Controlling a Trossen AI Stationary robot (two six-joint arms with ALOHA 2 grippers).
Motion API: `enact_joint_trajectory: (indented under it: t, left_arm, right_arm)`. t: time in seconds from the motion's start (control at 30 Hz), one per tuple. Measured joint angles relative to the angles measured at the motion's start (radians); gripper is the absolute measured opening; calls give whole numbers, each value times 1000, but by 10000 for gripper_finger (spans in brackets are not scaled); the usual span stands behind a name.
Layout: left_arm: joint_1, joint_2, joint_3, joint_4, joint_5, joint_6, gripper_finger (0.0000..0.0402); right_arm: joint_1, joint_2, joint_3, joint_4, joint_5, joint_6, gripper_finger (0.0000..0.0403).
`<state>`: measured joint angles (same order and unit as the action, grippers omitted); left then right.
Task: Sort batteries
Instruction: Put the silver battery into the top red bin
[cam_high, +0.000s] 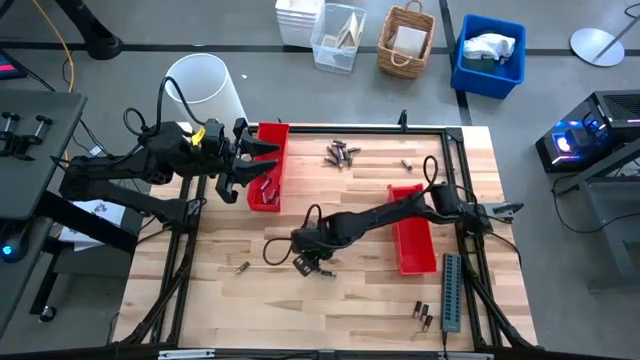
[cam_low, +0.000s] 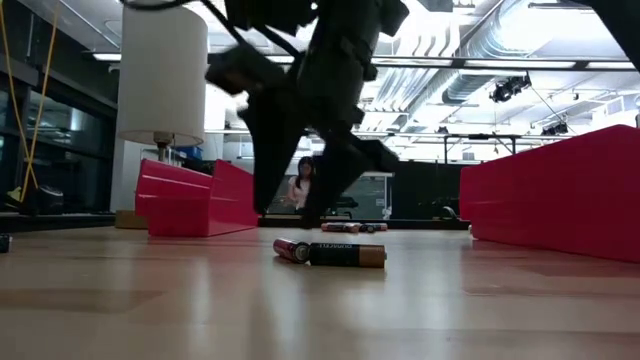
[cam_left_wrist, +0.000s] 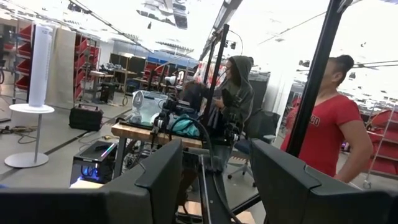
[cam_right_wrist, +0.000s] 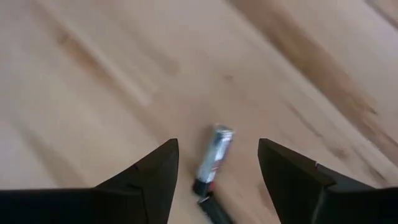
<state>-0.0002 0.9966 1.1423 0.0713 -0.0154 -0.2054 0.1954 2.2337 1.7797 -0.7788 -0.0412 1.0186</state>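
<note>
Battery (cam_right_wrist: 212, 155) lies on the bare wooden table (cam_high: 350, 310) in the gap ahead of the right gripper (cam_right_wrist: 217, 163), jaws wide, its long axis running roughly along their reach. Left gripper (cam_high: 248, 165), jaws apart, waits at upper left above a red tray (cam_high: 270, 140). People stand beyond.

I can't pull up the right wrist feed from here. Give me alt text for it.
The right gripper hangs open just above the bare wooden table, its two dark fingers either side of a small silvery battery lying flat on the wood. A second dark battery lies at the first one's dark end, partly out of view.
</note>
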Motion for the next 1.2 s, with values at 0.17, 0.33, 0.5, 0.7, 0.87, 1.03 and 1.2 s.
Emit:
enact_joint_trajectory:
  t: [0.17, 0.33, 0.5, 0.7, 0.87, 1.03, 1.2]
  left_arm:
    - [0, 0, 0, 0, 0, 0, 179]
    - [0, 0, 0, -8, 1, 0, 179]
    - [0, 0, 0, -8, 1, 0, 179]
    - [0, 0, 0, -11, 1, 0, 179]
    - [3, 0, 0, -17, 1, 0, 179]
    - [17, 0, 0, -15, 0, 5, 179]
    - [31, 0, 0, -15, 0, 7, 179]
  right_arm:
    - [12, -1, -23, -4, 53, 74, 212]
    - [23, 2, -30, -2, 59, 105, 211]
    - [31, 18, -29, -3, 66, 108, 211]
    - [31, 70, -23, -7, 62, 100, 211]
    - [30, 84, -22, -62, 128, 58, 173]
    - [-7, 89, 0, -98, 124, -80, 35]
    - [-88, 96, 72, -91, 187, -196, 35]
